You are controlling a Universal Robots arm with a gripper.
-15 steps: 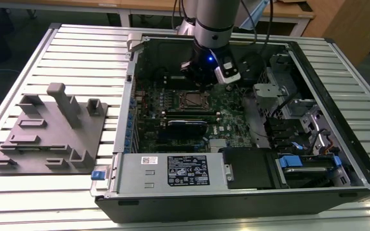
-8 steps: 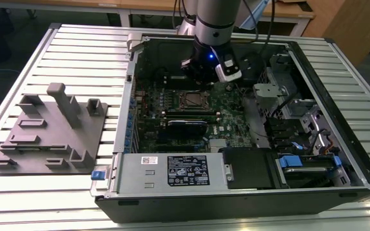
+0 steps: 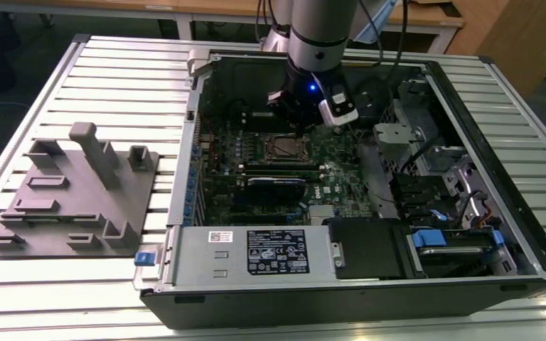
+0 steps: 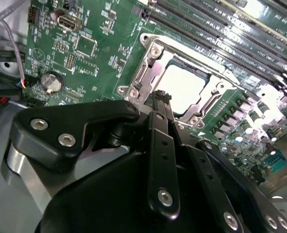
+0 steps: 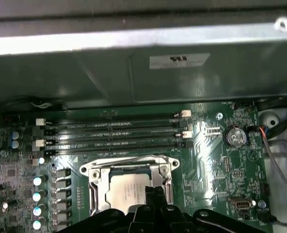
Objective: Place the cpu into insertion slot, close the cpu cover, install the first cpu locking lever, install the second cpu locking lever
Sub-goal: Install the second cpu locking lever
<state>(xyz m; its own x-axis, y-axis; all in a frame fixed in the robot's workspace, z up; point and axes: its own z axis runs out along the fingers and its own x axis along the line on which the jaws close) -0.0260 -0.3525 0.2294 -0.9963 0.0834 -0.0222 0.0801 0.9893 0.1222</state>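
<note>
**Over the socket: pincer and cpu**

Inside the computer case (image 3: 500,234), the pincer (image 4: 161,95) is hovering with fingertips pressed together, gripping nothing, just above the cpu cover (image 4: 150,63). The cpu (image 4: 182,87) is sitting in the insertion slot (image 5: 92,191), cover lying over it.

Slatted silver metal table (image 3: 83,64) carrying two things.
An open black computer case (image 3: 349,298) fills its middle; a grey moulded fixture tray (image 3: 65,213) lies near one side edge.
</note>
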